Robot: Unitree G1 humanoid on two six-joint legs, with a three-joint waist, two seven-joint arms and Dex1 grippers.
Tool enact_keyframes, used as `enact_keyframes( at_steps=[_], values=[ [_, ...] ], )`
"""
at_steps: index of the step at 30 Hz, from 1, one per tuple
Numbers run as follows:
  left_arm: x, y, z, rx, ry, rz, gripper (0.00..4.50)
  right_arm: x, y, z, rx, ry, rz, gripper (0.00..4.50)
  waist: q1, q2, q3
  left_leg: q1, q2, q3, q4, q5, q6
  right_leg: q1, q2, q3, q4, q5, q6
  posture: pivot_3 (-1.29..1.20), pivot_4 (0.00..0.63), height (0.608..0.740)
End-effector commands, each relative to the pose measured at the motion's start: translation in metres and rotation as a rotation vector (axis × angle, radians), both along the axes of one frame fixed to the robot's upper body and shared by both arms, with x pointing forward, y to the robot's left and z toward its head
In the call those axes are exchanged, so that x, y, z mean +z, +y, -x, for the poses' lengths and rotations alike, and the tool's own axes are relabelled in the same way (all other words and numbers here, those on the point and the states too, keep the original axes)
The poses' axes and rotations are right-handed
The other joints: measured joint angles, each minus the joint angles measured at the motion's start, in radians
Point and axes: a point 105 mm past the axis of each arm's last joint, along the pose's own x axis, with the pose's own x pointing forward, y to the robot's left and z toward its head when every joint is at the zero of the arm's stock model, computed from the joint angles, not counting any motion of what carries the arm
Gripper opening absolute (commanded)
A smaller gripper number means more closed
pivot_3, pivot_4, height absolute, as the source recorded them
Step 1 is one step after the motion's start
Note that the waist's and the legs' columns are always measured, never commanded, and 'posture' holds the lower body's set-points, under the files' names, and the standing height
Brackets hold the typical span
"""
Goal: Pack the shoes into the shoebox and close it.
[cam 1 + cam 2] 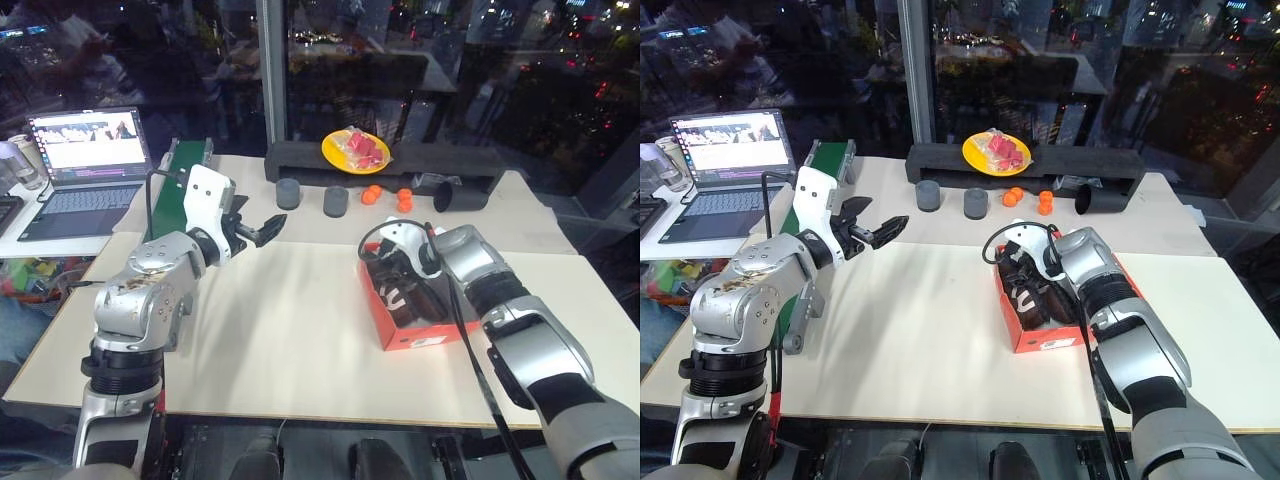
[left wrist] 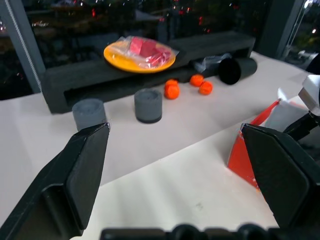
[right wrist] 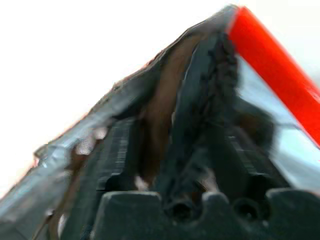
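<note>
One red rectangular cardboard shoebox (image 1: pixel 1040 335) sat open right of the white worktop's (image 1: pixel 910 330) middle, with small dark brown shoes (image 1: pixel 1025 288) inside; their count was unclear. The right gripper (image 1: pixel 1025 262) reached into it, grip indiscernible. The left gripper (image 1: pixel 262 229) hovered released. Two grey foam cylinders (image 1: pixel 288 193) and four small orange balls (image 1: pixel 404 200) lay by the far edge.

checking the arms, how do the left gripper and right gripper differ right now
The left gripper hangs above the bare table, level, wide open and empty. The right gripper tilts down into the red shoebox, among the dark shoes; whether it grips one is unclear. Both have black fingers.
</note>
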Motion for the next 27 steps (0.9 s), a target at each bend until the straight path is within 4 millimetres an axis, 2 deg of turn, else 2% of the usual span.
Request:
enact_keyframes(
  at_steps=[1, 2, 6, 8, 11, 15, 18, 22, 24, 27],
  values=[
    [0.014, -0.005, 0.0, -0.022, -0.051, -0.003, 4.5, -0.015, -0.015, 0.008, -0.078, 0.063, 0.023, 4.11, -0.002, 0.0, 0.0, -0.001, 0.0, -0.001, 0.0, 0.002, 0.001, -0.001, 0.002, 0.0, 0.002, 0.001, 0.003, 0.0, 0.15, 0.74],
    [0.014, -0.005, 0.0, -0.023, -0.051, -0.004, 4.5, -0.011, -0.015, 0.008, -0.078, 0.055, 0.015, 4.44, -0.003, 0.0, 0.0, -0.001, 0.001, -0.002, 0.0, 0.006, 0.006, -0.002, 0.003, 0.0, 0.002, 0.0, 0.004, 0.0, 0.15, 0.74],
    [0.014, -0.005, 0.0, -0.024, -0.051, -0.006, 4.5, 0.009, -0.011, 0.008, -0.082, -0.001, -0.009, 4.44, -0.003, 0.005, 0.003, -0.01, 0.0, -0.001, -0.002, 0.009, 0.01, -0.011, 0.002, 0.001, 0.003, -0.005, 0.006, 0.0, 0.15, 0.74],
    [0.015, -0.004, -0.001, -0.025, -0.051, -0.007, 4.5, 0.023, -0.01, 0.01, -0.086, -0.024, -0.03, 4.44, -0.003, 0.006, 0.004, -0.019, -0.001, -0.001, -0.001, 0.009, 0.011, -0.022, 0.002, 0.002, 0.009, -0.003, 0.002, 0.0, 0.15, 0.74],
    [0.016, -0.005, -0.001, -0.029, -0.053, -0.01, 4.5, 0.045, -0.007, 0.016, -0.089, -0.044, -0.076, 4.44, 0.0, 0.014, 0.01, -0.023, -0.001, -0.001, -0.001, 0.009, 0.011, -0.025, 0.001, 0.002, 0.01, -0.003, 0.002, 0.0, 0.15, 0.74],
    [0.017, -0.008, 0.0, -0.069, -0.05, -0.023, 4.5, 0.092, 0.002, 0.037, -0.041, -0.057, -0.207, 4.44, 0.002, 0.018, 0.019, -0.033, -0.003, -0.001, 0.001, 0.009, 0.011, -0.035, 0.0, 0.002, 0.013, -0.003, 0.002, 0.0, 0.15, 0.74],
    [0.014, -0.011, 0.003, -0.123, -0.034, -0.045, 4.5, 0.114, 0.004, 0.055, -0.021, -0.062, -0.263, 4.44, 0.001, 0.018, 0.022, -0.033, -0.003, -0.001, 0.001, 0.009, 0.012, -0.036, 0.0, 0.001, 0.013, -0.003, 0.002, 0.0, 0.15, 0.74],
    [0.009, -0.022, 0.01, -0.246, 0.001, -0.093, 4.5, 0.131, -0.003, 0.072, -0.044, -0.092, -0.298, 3.45, -0.001, 0.018, 0.024, -0.033, -0.003, -0.001, 0.0, 0.009, 0.012, -0.036, 0.0, 0.001, 0.013, -0.004, 0.004, 0.0, 0.15, 0.74],
    [0.006, -0.032, 0.018, -0.336, 0.023, -0.122, 4.5, 0.129, -0.009, 0.079, -0.069, -0.1, -0.283, 2.74, 0.0, 0.018, 0.025, -0.033, -0.003, -0.001, 0.0, 0.009, 0.012, -0.036, 0.0, 0.001, 0.013, -0.005, 0.005, 0.0, 0.15, 0.74],
    [-0.001, -0.051, 0.031, -0.511, 0.052, -0.184, 4.5, 0.124, -0.031, 0.087, -0.194, -0.145, -0.25, 1.71, 0.006, 0.017, 0.025, -0.033, -0.003, -0.001, 0.001, 0.009, 0.012, -0.035, 0.0, 0.001, 0.012, -0.006, 0.007, 0.0, 0.15, 0.74]
  ],
)
